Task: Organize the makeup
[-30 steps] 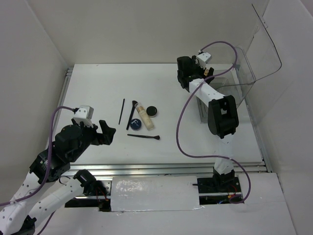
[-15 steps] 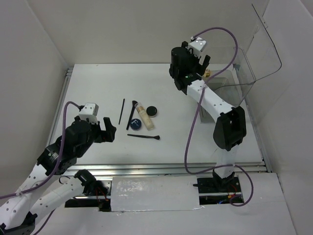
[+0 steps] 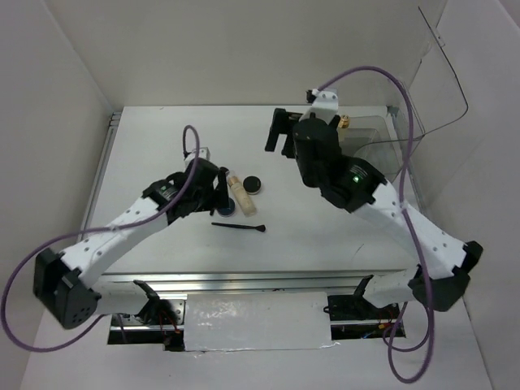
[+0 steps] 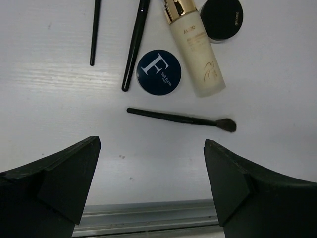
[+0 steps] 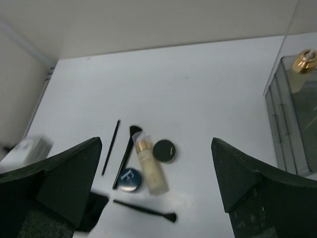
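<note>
At the left-middle of the table (image 3: 154, 138), the left claw (image 4: 151, 146) hangs over the loose cluster of makeup, jaws wide apart, nothing between them. Below it, noted left to right in the left wrist view: a thin black pencil (image 4: 93, 30); a longer black brush (image 4: 135, 47) lying slantwise beside it, its near end just beside the dark-blue compact (image 4: 158, 72); a beige bottle (image 4: 195, 57) with a gold collar, lying flat, close against that compact on one side and the black compact (image 4: 223, 19) on the other; and, apart on the near side of the group, a small brush (image 4: 181, 119) lying crosswise, bristle end to the right. All six rest on the bare table, unsorted, none gripped. Further right, the right claw (image 5: 156, 144) is held high above the table and empty, jaws likewise fully apart, its camera looking down at the same cluster. At the far right stands the clear plastic box (image 3: 406, 138). A gold-capped bottle (image 5: 303, 63) shows there through the clear wall, though I cannot tell whether it sits inside a compartment or just behind. Judgement: if that bottle counts as placed, one item is done and six are left, so the job is at an early stage. The left claw looks best set to take the next piece, likely the black compact or the beige bottle, which it is moving towards.
</note>
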